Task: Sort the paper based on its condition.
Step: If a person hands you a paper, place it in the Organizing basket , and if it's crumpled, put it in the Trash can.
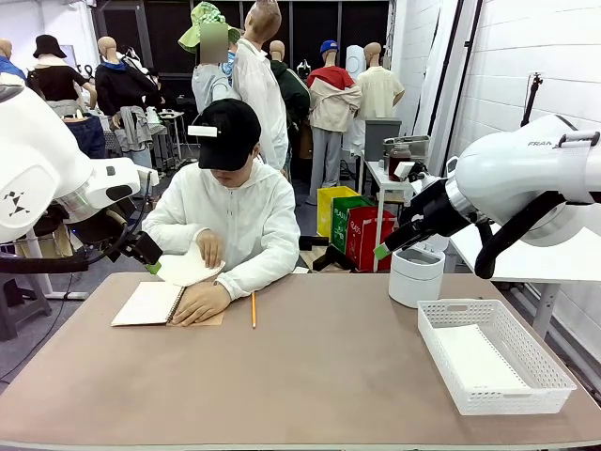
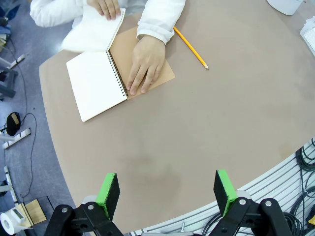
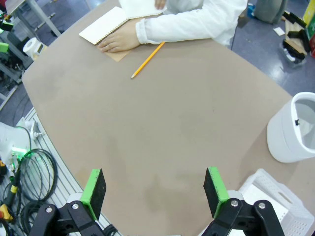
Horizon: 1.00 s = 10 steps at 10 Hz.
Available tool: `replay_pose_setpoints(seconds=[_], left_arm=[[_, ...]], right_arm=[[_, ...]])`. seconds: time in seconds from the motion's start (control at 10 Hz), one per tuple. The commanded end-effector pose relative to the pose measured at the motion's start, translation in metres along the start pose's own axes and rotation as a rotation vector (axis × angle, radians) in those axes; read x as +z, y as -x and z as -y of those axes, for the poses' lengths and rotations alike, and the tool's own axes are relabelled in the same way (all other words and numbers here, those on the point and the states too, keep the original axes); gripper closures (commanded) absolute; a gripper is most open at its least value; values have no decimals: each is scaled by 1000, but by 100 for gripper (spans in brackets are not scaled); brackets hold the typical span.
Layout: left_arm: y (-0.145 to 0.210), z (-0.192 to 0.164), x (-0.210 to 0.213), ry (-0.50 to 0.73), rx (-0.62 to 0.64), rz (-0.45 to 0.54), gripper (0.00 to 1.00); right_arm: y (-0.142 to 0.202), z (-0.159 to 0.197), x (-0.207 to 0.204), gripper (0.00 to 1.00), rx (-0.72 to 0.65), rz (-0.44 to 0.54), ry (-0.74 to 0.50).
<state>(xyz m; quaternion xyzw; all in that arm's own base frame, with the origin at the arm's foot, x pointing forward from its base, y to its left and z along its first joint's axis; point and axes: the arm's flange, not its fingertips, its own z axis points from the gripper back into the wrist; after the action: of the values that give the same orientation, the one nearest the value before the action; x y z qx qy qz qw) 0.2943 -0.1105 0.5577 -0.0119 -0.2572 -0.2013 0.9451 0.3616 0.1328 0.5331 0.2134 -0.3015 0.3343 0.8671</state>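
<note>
A white sheet of paper curls up from the open spiral notebook at the table's far left. The person's one hand lifts it, and the other hand presses on the brown cover. I cannot tell whether the sheet is torn free. In the left wrist view the same sheet of paper bends over the notebook. My left gripper is open and holds nothing, hovering over bare table; it hangs well short of the sheet. My right gripper is open and holds nothing, raised above bare table.
A yellow pencil lies right of the notebook. A white round bin stands at the far right, with a white perforated basket in front of it near the right edge. The brown table's middle is bare.
</note>
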Motion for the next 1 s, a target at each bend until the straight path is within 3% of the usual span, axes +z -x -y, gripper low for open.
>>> replay_pose_setpoints(seconds=[0.0,0.9], left_arm=[[0,0,0,2,0,1,0],[0,0,0,2,0,1,0]], right_arm=[[-1,0,0,0,-5,3,-7],[-1,0,0,0,-5,3,-7]])
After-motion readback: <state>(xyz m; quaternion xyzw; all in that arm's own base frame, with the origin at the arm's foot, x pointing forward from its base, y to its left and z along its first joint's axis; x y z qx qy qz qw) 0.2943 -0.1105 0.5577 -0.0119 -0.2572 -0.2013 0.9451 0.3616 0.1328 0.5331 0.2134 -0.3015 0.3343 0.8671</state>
